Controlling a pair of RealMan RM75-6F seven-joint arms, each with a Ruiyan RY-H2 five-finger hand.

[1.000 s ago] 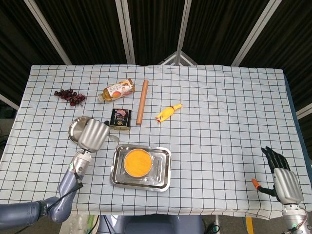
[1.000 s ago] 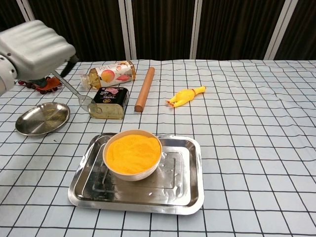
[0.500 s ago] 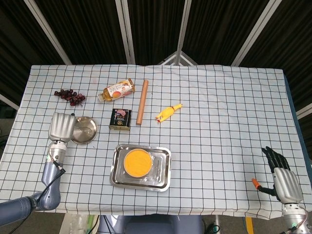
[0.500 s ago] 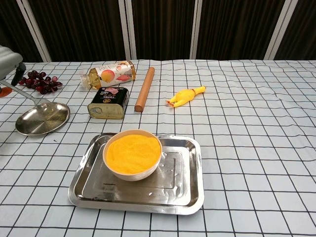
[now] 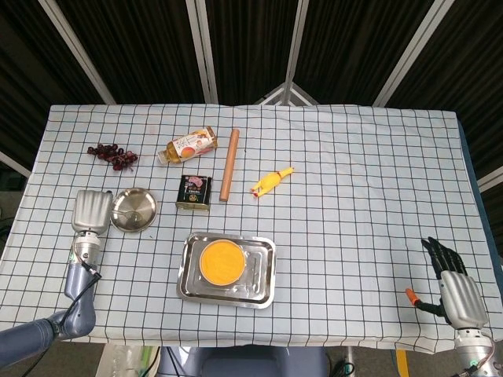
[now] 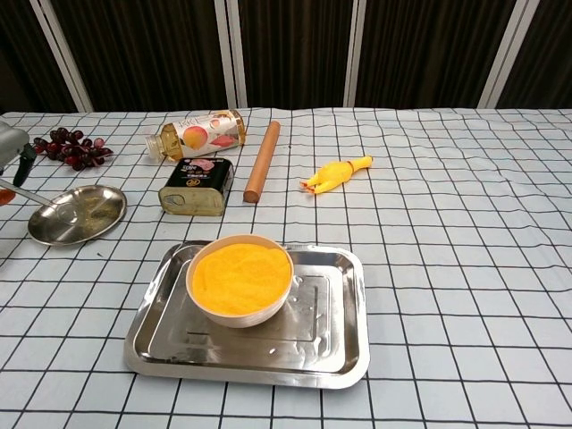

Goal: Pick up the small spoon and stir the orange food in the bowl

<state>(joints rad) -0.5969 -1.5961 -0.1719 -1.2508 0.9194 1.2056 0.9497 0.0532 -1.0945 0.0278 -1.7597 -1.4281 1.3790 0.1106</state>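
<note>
The left hand [image 5: 91, 212] sat at the left edge of the table [image 5: 354, 173], just beside a small round metal dish [image 5: 133, 210]. In the chest view only a sliver of it showed at the frame's left border, with the thin handle of the small spoon [image 6: 36, 200] running from it down into the dish, where the spoon's bowl rested on the metal. The hand seemed to be holding the handle, though its fingers were turned away from the head camera and mostly cut off in the chest view, so the grasp could not be confirmed.

The bowl [image 5: 221, 262] of orange food [image 6: 241, 265] stood in a shallow metal tray [image 5: 190, 287] near the front of the table, well apart from the spoon and to its right.

The right hand [image 5: 456, 283] hovered over the table's front right corner with its dark fingers spread and nothing in them; a small orange tip showed just beside it.

Farther back lay a bunch of dark grapes [image 5: 111, 153], a bottle [image 5: 187, 145] on its side, a dark tin [image 5: 194, 192], a wooden rolling pin [image 5: 229, 164] and a yellow rubber chicken [image 5: 270, 181], all on the checked tablecloth.
</note>
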